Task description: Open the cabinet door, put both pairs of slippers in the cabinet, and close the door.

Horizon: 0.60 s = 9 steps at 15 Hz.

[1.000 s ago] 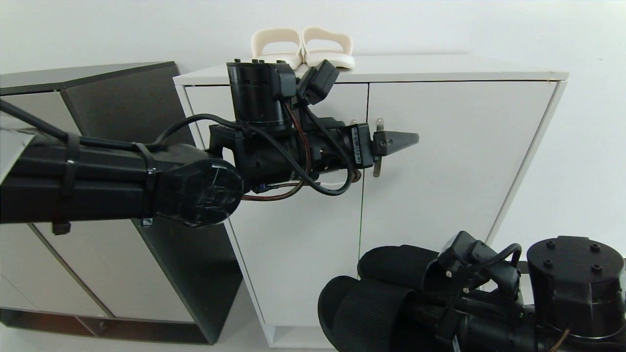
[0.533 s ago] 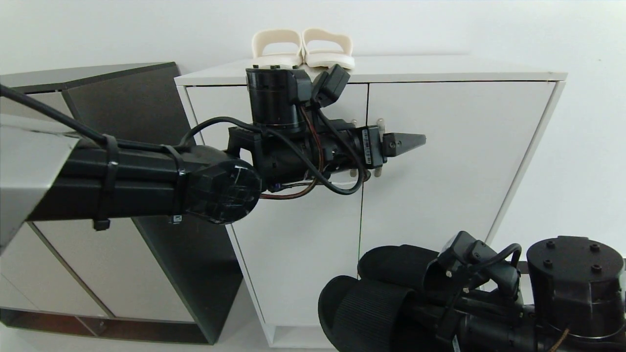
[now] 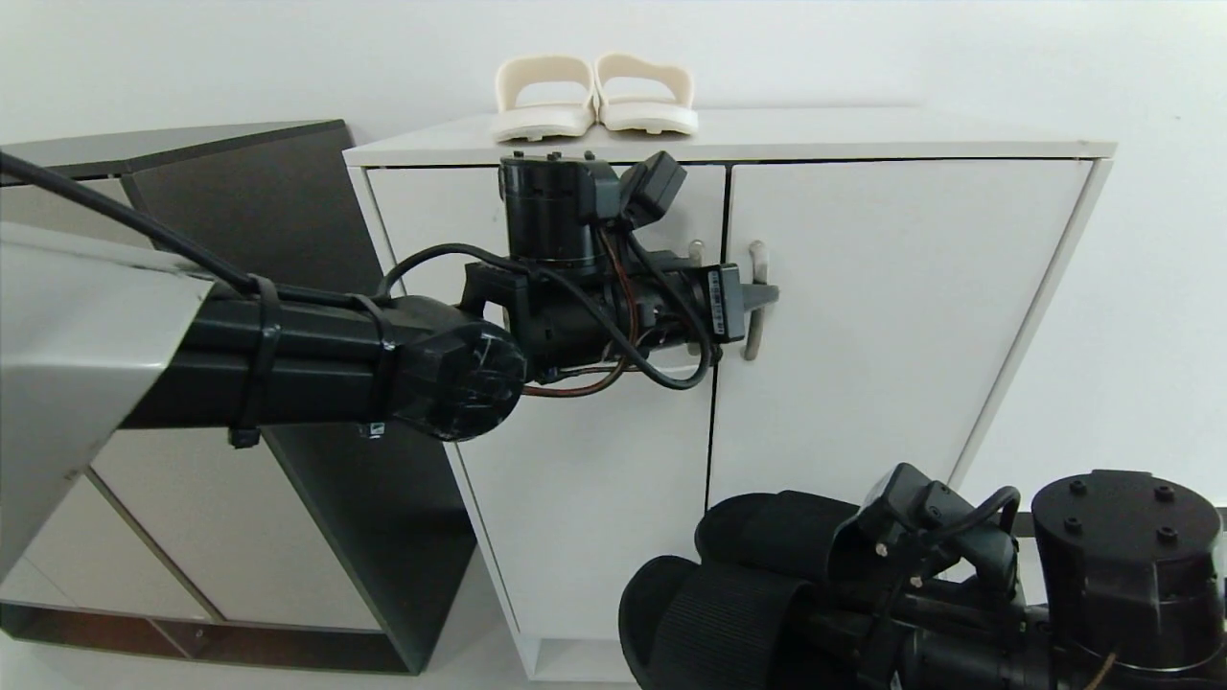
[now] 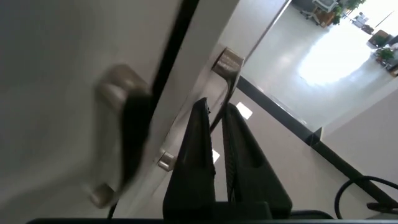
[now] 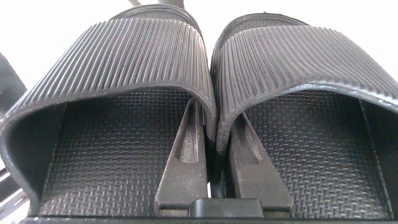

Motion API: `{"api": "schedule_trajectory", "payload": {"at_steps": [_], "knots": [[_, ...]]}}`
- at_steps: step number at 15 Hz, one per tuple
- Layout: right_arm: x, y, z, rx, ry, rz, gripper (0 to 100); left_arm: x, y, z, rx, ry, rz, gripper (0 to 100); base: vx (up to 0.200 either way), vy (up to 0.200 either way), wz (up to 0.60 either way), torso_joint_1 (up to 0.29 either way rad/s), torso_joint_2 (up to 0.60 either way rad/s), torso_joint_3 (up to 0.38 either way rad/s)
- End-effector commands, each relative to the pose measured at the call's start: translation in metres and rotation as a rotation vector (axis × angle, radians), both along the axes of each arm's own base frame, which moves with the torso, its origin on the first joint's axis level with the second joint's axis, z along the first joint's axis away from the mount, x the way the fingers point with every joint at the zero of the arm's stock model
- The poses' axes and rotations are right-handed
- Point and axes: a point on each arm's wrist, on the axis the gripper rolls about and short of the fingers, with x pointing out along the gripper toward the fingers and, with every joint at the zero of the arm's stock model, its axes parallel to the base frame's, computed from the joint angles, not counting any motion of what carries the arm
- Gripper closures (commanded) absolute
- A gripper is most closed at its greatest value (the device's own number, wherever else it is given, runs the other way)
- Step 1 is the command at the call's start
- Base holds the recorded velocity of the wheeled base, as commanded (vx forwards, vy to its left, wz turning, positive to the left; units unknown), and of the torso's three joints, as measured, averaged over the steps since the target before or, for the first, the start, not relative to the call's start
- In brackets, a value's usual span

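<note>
The white cabinet (image 3: 863,316) has two doors with a thin dark gap between them. My left gripper (image 3: 767,295) is at the right door's metal handle (image 3: 757,326). In the left wrist view its fingers (image 4: 198,155) are shut on the handle bar (image 4: 227,68). A cream pair of slippers (image 3: 594,96) sits on top of the cabinet. Low on the right, my right gripper (image 5: 216,149) is shut on the black slippers (image 3: 748,575), pinching the two touching inner walls (image 5: 211,106) together.
A dark cabinet (image 3: 249,192) with grey panels stands against the white cabinet's left side. The left door's handle (image 3: 697,257) is just beside my left gripper. A white wall runs behind, and pale floor lies below.
My left gripper, which pointed right past the handle, has swung in onto the right door's handle. The gap between the doors looks darker and wider. The right arm with the black slippers has stayed put.
</note>
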Motion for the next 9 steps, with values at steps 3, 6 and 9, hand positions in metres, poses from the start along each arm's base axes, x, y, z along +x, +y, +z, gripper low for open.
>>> {"api": "schedule_trajectory", "payload": {"at_steps": [3,6,9], "knots": [[-0.017,-0.011,0.000,0.035,0.030,0.140,100,-0.035,0.012,0.011,-0.002,0.001,-0.039,100,0.000,0.000,0.00,0.000,0.00,0.000],[-0.019,-0.012,0.001,0.040,0.033,0.161,100,-0.058,0.019,0.015,0.001,0.002,-0.068,100,0.000,0.000,0.00,0.000,0.00,0.000],[-0.019,-0.013,-0.002,0.033,0.039,0.159,100,-0.079,0.024,0.014,-0.011,-0.012,-0.094,100,0.000,0.000,0.00,0.000,0.00,0.000]]}}
